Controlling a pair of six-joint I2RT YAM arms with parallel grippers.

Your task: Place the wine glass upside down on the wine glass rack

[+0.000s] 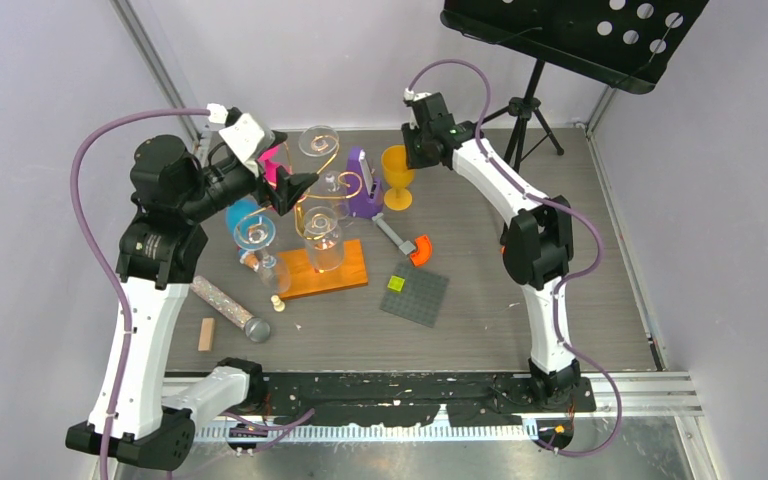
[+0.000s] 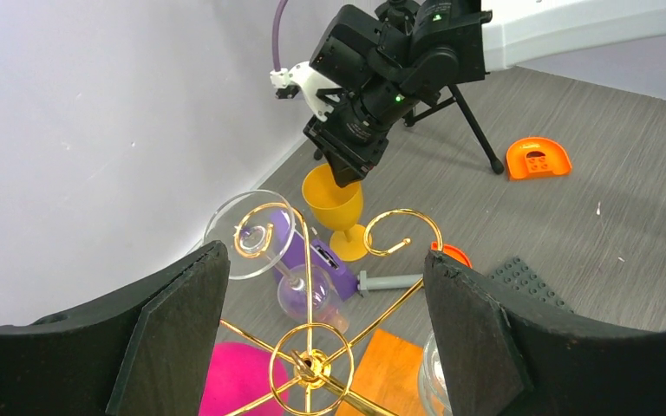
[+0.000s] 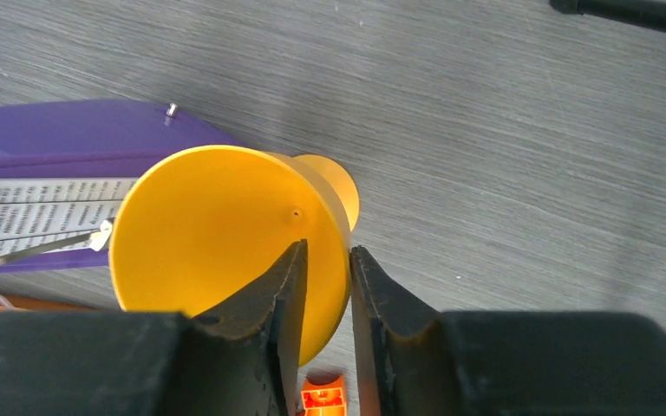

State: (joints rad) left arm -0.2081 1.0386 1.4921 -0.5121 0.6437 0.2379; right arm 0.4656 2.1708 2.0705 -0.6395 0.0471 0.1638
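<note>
standing upright on the grey wood-grain table (image 1: pixel 560 300), the yellow wine glass (image 3: pixel 217 225) is smooth opaque plastic. it is just right of a purple box (image 1: pixel 363 185) and the wine glass rack (image 2: pixel 310 364), thin gold wire scrolls on a flat orange base. clear glasses (image 2: pixel 308 299) hang from the scrolls. the right gripper (image 3: pixel 325 251) reaches down, jaws nearly closed, closing around the glass's rim. the left gripper (image 2: pixel 325 256) hovers over the rack, jaws spread wide, empty.
</note>
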